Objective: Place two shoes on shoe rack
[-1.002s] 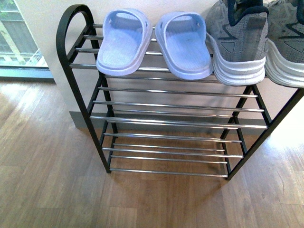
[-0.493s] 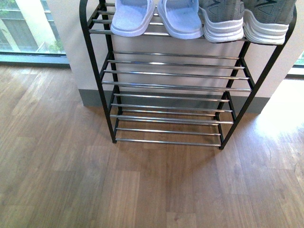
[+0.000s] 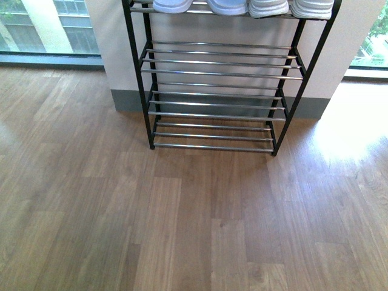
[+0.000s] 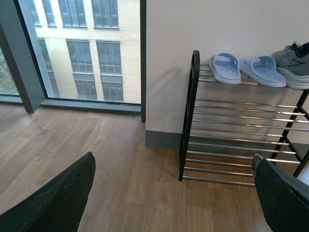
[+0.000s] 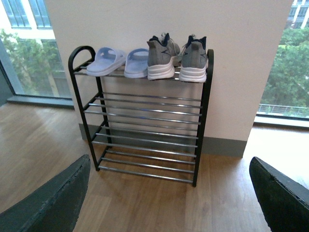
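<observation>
Sneakers point(image 5: 176, 60) are seen side by side at the right end of the shoe rack's point(image 5: 203, 121) top tier, beside pale blue slippers point(image 5: 118, 61). Since a second ago the rack has shrunk in the front view; placement looks done. Both grippers point(image 4: 174, 193) point(image 5: 169, 193) are spread wide, nothing held.

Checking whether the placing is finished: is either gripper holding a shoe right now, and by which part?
Nothing is held. Both grippers are open and empty; the two grey sneakers stand on the shoe rack's top tier.
</observation>
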